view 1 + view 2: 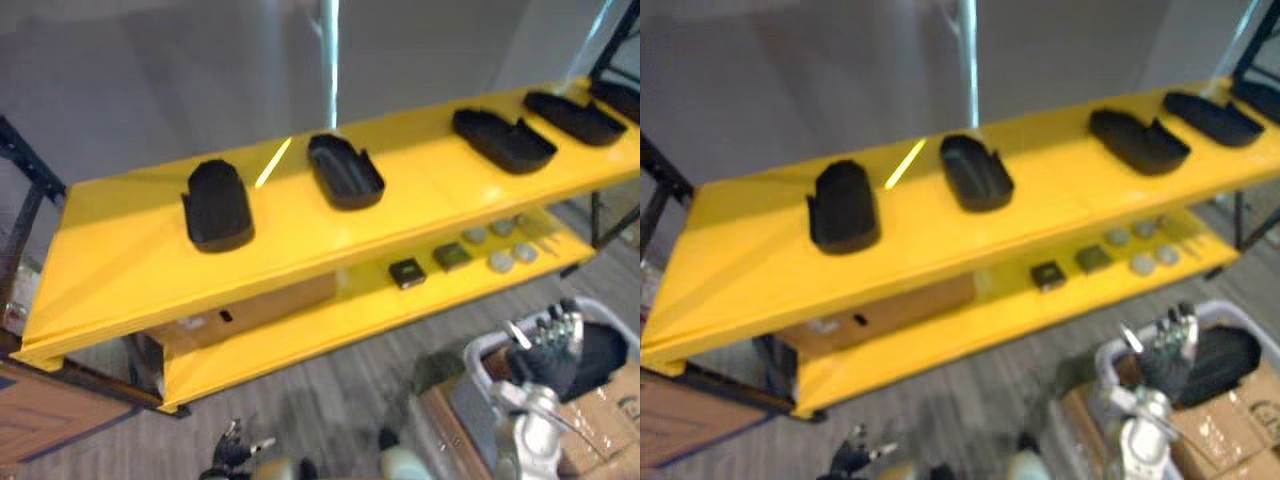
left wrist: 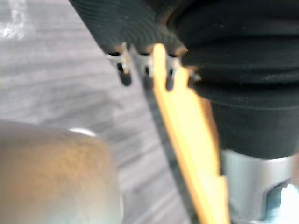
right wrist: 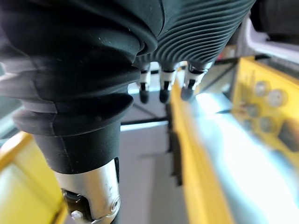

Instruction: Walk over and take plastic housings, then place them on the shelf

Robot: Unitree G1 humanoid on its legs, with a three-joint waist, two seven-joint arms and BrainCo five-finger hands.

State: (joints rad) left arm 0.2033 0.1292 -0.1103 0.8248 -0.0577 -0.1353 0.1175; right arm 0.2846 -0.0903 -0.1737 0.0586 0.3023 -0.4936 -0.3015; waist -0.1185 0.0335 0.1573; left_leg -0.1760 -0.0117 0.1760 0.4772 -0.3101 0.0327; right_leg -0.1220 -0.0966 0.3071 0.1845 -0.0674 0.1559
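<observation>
Top shelf: a row of black housings [image 1: 218,205] lies on the yellow shelf [image 1: 120,260], each apart from the next.
Bin: one more housing [image 1: 1225,358] lies in the grey bin [image 1: 480,352].
Right hand [image 1: 548,345]: raised beside the bin, fingers loosely straight, holding nothing.
Left hand [image 1: 235,450]: low, fingers relaxed, holding nothing.
Right wrist view: round grey parts [image 3: 261,88] on the lower shelf.
Cardboard box [image 1: 610,405]: print too blurred to read.
</observation>
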